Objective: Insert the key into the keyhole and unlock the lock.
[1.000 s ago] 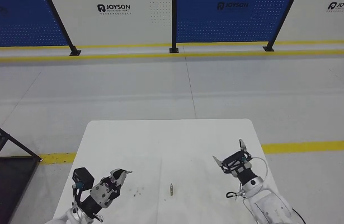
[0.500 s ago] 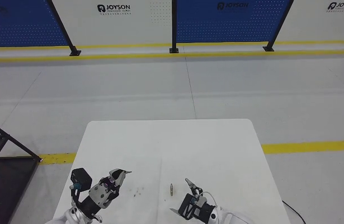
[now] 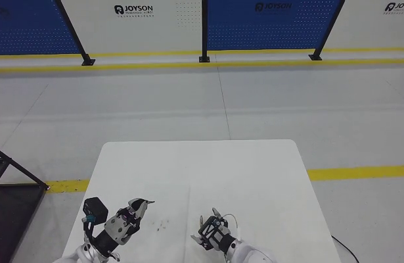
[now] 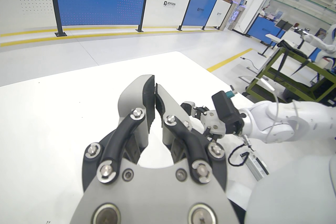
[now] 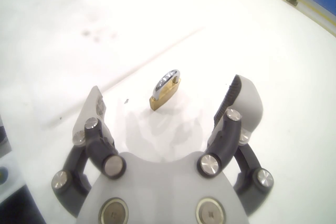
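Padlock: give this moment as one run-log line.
right tool open, padlock between jaws, ungripped | left tool shut | padlock upright on table

Cannot see the underside of the lock (image 5: pixel 164 93). Cannot identify the dark specks (image 3: pixel 161 225) at nine o'clock of it on the bench (image 3: pixel 188 164) (metal or stains, too small).
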You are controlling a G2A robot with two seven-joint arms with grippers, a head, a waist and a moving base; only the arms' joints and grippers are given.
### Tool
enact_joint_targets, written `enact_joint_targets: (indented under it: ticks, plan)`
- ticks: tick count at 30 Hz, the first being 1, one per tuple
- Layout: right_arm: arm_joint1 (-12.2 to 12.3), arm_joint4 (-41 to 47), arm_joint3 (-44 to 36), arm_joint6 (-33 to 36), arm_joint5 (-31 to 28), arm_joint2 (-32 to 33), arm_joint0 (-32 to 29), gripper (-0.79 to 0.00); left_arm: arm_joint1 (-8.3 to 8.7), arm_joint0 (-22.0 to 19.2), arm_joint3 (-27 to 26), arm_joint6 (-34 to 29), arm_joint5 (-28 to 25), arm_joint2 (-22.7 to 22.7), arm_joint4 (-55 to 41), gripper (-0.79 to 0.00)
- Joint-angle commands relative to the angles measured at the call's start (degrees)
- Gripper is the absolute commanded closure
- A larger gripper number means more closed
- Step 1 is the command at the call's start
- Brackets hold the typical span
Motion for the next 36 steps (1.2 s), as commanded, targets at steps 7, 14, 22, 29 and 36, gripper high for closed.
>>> enact_joint_targets:
  ticks: [7,14,22,29,36]
  plan:
    - [-0.80,0.22,2.73,-0.44,1.85,-2.23,1.60,-0.425,0.00,0.00,0.00,0.00,0.00,0.00,0.00,0.000]
    - [-0.95,0.54,3.28,-1.29,2.98,-2.39,1.84,-0.252,0.00,0.00,0.00,0.00,0.00,0.00,0.00,0.000]
    - [-1.07,0.83,3.89,-0.56,3.22,-2.49,2.40,-0.111,0.00,0.00,0.00,0.00,0.00,0.00,0.00,0.000]
    - [-0.60,2.45,2.45,-2.81,0.86,-0.98,2.06,0.000,0.00,0.00,0.00,0.00,0.00,0.00,0.00,0.000]
    - [1.54,9.08,-6.01,-12.41,-5.59,7.50,-1.97,0.000,0.00,0.00,0.00,0.00,0.00,0.00,0.00,0.000]
